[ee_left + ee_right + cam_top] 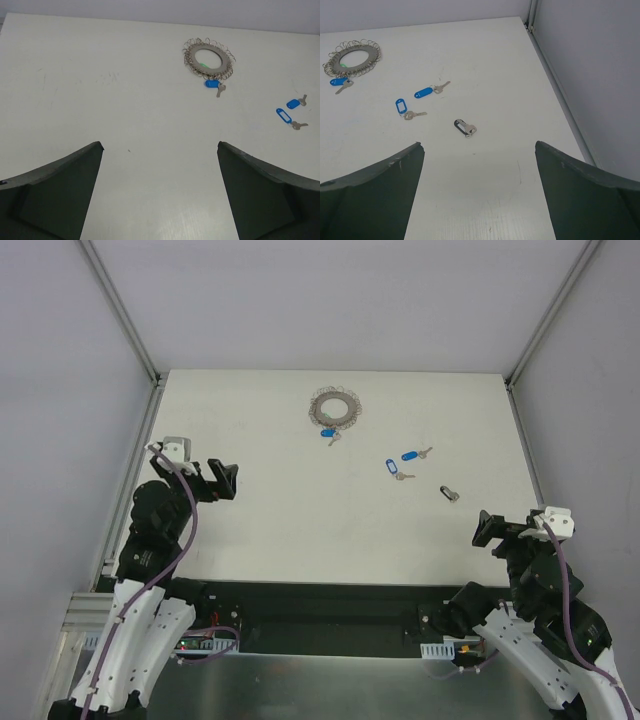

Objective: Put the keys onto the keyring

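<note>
The keyring is a grey metal loop edged with small wire rings, lying far centre on the table; it also shows in the left wrist view and the right wrist view. A blue-tagged key lies at its near edge, touching the wire rings. Two more blue-tagged keys lie to the right. A black-headed key lies nearer the right arm. My left gripper is open and empty at the left. My right gripper is open and empty at the near right.
The white table is closed in by grey walls with metal rails at the left and right corners. The right edge rail runs close beside the right gripper.
</note>
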Motion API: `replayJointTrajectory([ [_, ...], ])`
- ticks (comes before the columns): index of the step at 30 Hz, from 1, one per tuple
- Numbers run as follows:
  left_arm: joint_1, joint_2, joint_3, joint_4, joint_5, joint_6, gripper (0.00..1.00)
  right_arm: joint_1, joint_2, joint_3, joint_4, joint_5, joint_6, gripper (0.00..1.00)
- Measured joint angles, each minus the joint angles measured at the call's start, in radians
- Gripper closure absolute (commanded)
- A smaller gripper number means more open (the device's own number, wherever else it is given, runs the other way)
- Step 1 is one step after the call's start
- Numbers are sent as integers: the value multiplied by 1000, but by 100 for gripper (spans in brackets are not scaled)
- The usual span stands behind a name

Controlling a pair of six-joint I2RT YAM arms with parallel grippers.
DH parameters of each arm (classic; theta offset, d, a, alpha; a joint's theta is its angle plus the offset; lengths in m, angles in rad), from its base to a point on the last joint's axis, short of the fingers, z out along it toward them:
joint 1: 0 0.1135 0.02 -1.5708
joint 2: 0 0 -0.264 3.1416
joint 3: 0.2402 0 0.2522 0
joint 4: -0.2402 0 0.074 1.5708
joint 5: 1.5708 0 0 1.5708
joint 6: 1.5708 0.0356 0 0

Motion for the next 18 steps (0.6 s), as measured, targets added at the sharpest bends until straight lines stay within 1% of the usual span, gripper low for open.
replayJointTrajectory([
  [3,11,37,0,0,17,-14,1,0,0,0,0,0,2,4],
  [9,12,183,8,0,27,-72,1,0,0,0,-1,0,11,4],
  [14,12,354,47,0,46,-204,1,0,0,0,0,-18,16,4],
  [18,2,541,105,5,40,-358,1,0,0,0,-1,-35,18,4],
])
